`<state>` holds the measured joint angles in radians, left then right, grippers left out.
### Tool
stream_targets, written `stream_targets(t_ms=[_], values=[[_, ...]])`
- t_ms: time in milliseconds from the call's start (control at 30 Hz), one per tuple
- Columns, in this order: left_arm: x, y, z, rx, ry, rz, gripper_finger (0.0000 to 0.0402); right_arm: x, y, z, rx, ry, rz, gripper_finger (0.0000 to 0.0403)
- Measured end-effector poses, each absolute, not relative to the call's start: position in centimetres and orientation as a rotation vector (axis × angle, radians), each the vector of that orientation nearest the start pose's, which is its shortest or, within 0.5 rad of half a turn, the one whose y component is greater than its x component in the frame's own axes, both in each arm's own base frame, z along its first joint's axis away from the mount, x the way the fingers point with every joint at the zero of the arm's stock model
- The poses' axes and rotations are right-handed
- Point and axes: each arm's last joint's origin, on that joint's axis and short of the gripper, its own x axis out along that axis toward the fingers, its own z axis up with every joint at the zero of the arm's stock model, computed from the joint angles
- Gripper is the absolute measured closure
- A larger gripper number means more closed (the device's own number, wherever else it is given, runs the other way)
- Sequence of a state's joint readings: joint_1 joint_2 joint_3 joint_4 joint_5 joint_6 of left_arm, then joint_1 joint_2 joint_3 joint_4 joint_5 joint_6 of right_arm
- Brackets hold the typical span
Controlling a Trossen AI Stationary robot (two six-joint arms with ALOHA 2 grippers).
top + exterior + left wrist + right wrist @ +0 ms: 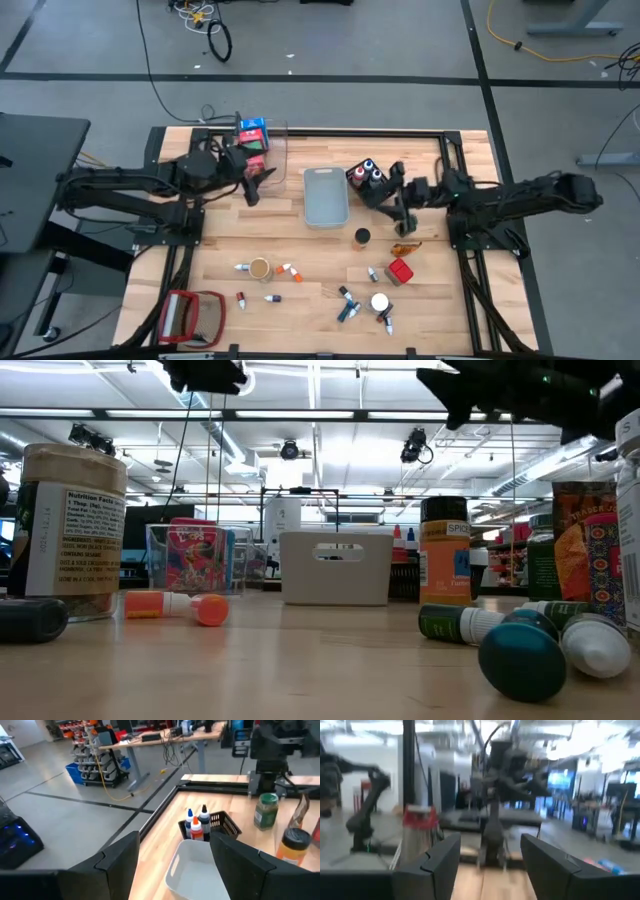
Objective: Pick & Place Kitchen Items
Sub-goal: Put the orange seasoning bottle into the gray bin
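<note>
While both grippers (262, 183) (392, 200) gape empty beside my grey bin (325, 196), bottles (198, 824) stand upright in the black bin (220, 822).

Three bins stood on the tabletop (230, 235): one clear bin (262, 150) with three cartons visible, one blue (252, 127) and two red (254, 141); one grey bin (325, 196); one black bin (367, 177) holding three small bottles (196, 823). One tan jar (261, 268), one red carton (400, 271), one spice jar (361, 237) and one red-framed flat object (193, 315) lay nearer the front.
</note>
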<state>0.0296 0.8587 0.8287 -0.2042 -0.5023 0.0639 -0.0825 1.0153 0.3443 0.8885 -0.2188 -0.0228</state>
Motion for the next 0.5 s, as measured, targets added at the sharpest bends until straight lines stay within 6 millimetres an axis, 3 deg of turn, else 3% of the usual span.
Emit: stream_targets(t_ms=[267,500], values=[[17.6,1.7,28.8,0.119,0.157,0.431,0.015,24.1,1.0,24.9,-0.086,0.059,0.088,0.0169],[17.8,1.1,28.3,0.095,0.12,0.222,0.015,27.1,1.9,24.6,-0.058,0.121,0.157,0.0176]])
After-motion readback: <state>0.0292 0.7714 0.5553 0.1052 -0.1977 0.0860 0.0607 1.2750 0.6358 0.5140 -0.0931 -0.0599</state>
